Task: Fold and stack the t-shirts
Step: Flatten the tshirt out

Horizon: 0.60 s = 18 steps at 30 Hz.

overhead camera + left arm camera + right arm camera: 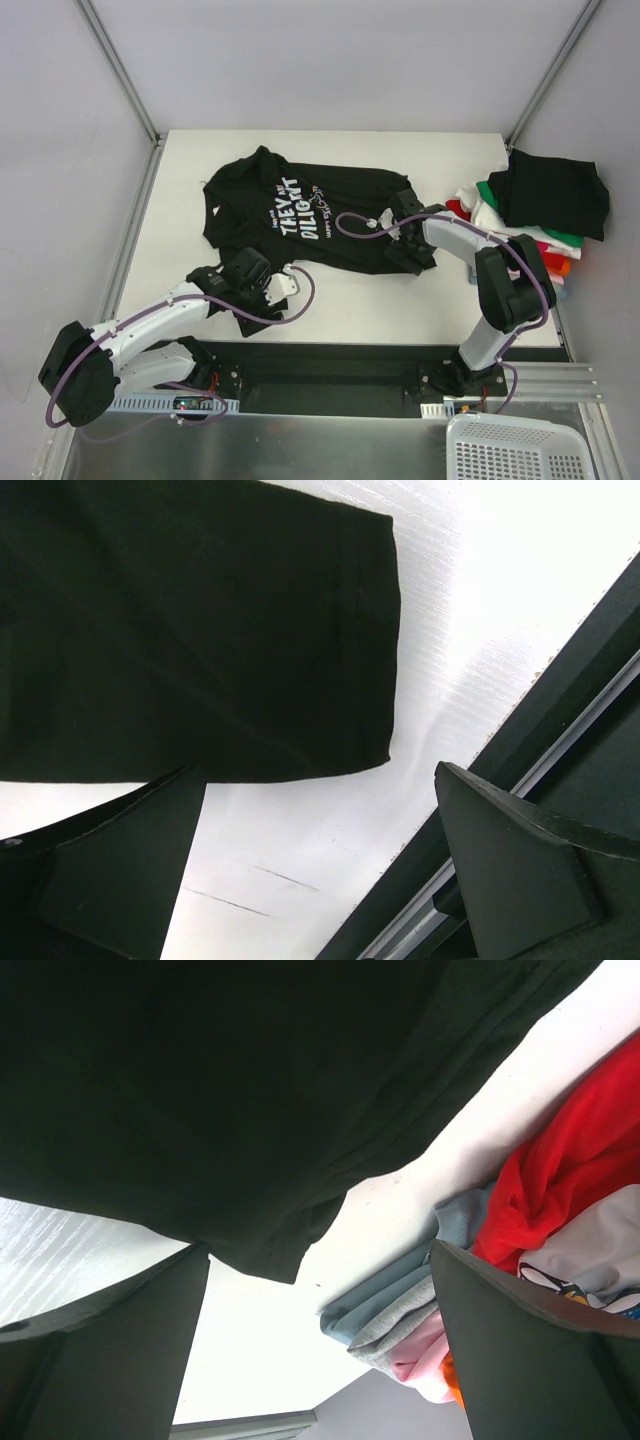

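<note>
A black t-shirt with white chest lettering [300, 215] lies spread out, a little rumpled, on the white table [350, 300]. My left gripper [245, 305] hovers at its near-left corner. In the left wrist view that gripper [320, 870] is open, with the hem corner [250, 640] just beyond its fingertips and bare table between them. My right gripper [412, 258] sits at the shirt's near-right corner. It too is open [320, 1340], and a corner of the black cloth [265, 1240] dips toward the gap. A stack of folded t-shirts [545, 205], black on top, stands at the right.
The stack's red [560, 1180], blue-grey [395, 1305] and pink layers lie close to the right fingers. The table's dark front rail [520, 730] runs right beside the left gripper. A white basket [515, 445] sits below the table at the near right.
</note>
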Each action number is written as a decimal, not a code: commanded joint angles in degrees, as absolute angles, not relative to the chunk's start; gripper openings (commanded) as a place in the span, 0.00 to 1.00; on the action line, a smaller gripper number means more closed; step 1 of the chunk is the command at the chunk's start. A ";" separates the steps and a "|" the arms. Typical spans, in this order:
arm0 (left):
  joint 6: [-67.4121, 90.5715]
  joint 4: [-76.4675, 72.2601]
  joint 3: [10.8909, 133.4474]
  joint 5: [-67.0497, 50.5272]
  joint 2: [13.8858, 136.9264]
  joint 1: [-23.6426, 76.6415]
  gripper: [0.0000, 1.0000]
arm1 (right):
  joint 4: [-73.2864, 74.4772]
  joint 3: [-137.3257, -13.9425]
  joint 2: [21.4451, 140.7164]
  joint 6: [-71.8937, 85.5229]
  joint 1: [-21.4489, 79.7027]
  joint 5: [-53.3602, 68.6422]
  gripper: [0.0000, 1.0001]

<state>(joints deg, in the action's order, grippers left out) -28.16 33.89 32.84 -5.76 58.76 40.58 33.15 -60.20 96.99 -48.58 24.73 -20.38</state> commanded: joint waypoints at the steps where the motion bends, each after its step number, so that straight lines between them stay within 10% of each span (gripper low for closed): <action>1: -29.88 31.64 33.49 -6.42 61.87 41.04 0.99 | 33.05 -62.23 96.94 -49.39 24.43 -19.60 0.95; 18: -31.91 25.49 33.84 -3.87 69.69 40.96 0.97 | 34.28 -61.62 98.17 -51.94 22.94 -13.54 0.89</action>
<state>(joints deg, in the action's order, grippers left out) -30.74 27.20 32.93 -5.08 68.31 40.58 32.80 -61.12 98.94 -50.70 23.42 -17.04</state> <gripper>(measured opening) 0.971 0.902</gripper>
